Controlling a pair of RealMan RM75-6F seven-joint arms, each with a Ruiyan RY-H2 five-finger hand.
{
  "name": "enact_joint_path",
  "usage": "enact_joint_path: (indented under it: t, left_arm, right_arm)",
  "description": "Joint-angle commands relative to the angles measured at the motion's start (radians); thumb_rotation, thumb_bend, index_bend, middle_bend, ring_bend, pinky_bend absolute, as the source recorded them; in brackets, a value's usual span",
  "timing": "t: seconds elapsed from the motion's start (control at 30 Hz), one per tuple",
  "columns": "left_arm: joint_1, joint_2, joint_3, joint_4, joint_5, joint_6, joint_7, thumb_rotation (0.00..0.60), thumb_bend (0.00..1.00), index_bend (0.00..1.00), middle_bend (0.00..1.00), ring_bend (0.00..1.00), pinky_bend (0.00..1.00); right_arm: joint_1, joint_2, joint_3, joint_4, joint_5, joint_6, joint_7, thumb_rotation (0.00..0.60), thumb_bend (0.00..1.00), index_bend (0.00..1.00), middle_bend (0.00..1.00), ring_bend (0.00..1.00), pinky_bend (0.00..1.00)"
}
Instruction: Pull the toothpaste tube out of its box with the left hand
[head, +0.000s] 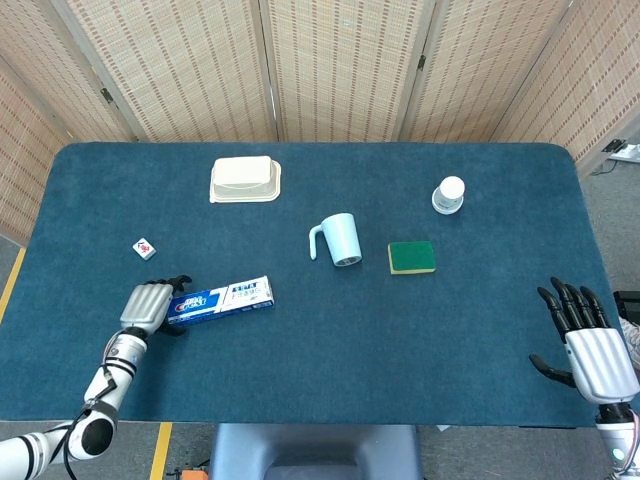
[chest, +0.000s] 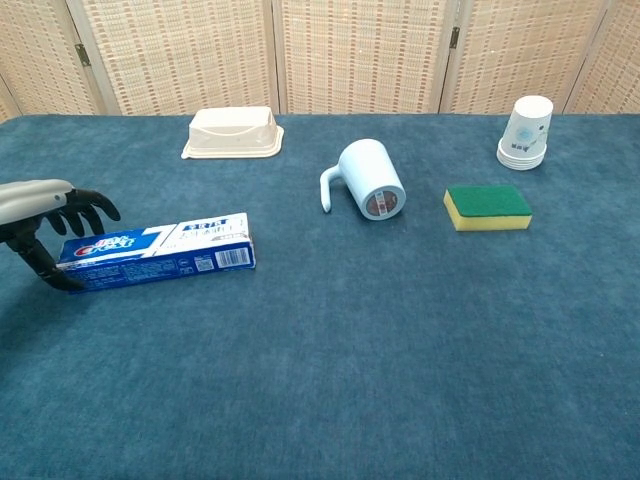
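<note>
The blue and white toothpaste box (head: 222, 300) (chest: 160, 252) lies flat near the table's front left, its ends pointing left and right. No tube shows outside it. My left hand (head: 148, 305) (chest: 45, 215) is at the box's left end. Its fingers (chest: 88, 206) reach over the far edge of that end and the thumb (chest: 48, 272) sits at the near left corner, without a clear grip. My right hand (head: 590, 345) rests far off at the front right, fingers spread and holding nothing; the chest view does not show it.
A cream lidded container (head: 244, 179) (chest: 233, 132) sits at the back left. A pale blue mug (head: 338, 240) (chest: 368, 180) lies on its side mid-table, beside a green and yellow sponge (head: 411, 257) (chest: 487, 206). Stacked paper cups (head: 449, 194) (chest: 527, 132) stand back right. A small tile (head: 145, 248) lies beyond my left hand.
</note>
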Motion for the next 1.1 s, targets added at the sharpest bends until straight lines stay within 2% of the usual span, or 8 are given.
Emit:
enact_joint_path:
  t: [0.03, 0.37, 0.63, 0.9, 1.1]
  left_arm:
    - [-0.006, -0.014, 0.000, 0.013, 0.007, 0.008, -0.011, 0.600, 0.15, 0.26, 0.37, 0.35, 0.33]
    - [-0.004, -0.037, 0.009, 0.049, 0.019, 0.032, -0.039, 0.600, 0.15, 0.38, 0.48, 0.46, 0.42]
    - [0.002, -0.011, 0.030, 0.032, 0.035, 0.024, -0.055, 0.600, 0.15, 0.39, 0.50, 0.47, 0.41]
    - [0.005, 0.073, 0.044, -0.026, 0.079, 0.038, -0.047, 0.600, 0.15, 0.39, 0.50, 0.45, 0.37]
    - [-0.007, 0.164, 0.069, -0.077, 0.129, 0.048, 0.020, 0.600, 0.15, 0.38, 0.50, 0.42, 0.33]
  right_arm:
    - [0.000, 0.000, 0.000, 0.000, 0.000, 0.001, 0.000, 0.600, 0.22, 0.00, 0.00, 0.00, 0.00]
    - [-0.003, 0.001, -0.001, 0.001, -0.004, 0.006, 0.004, 0.600, 0.22, 0.00, 0.00, 0.00, 0.00]
    - [-0.002, 0.000, 0.000, -0.001, -0.001, 0.002, 0.000, 0.600, 0.22, 0.00, 0.00, 0.00, 0.00]
    - [-0.004, 0.001, -0.001, -0.001, -0.003, 0.006, 0.001, 0.600, 0.22, 0.00, 0.00, 0.00, 0.00]
    - [0.000, -0.001, 0.001, 0.000, 0.002, -0.004, -0.002, 0.600, 0.22, 0.00, 0.00, 0.00, 0.00]
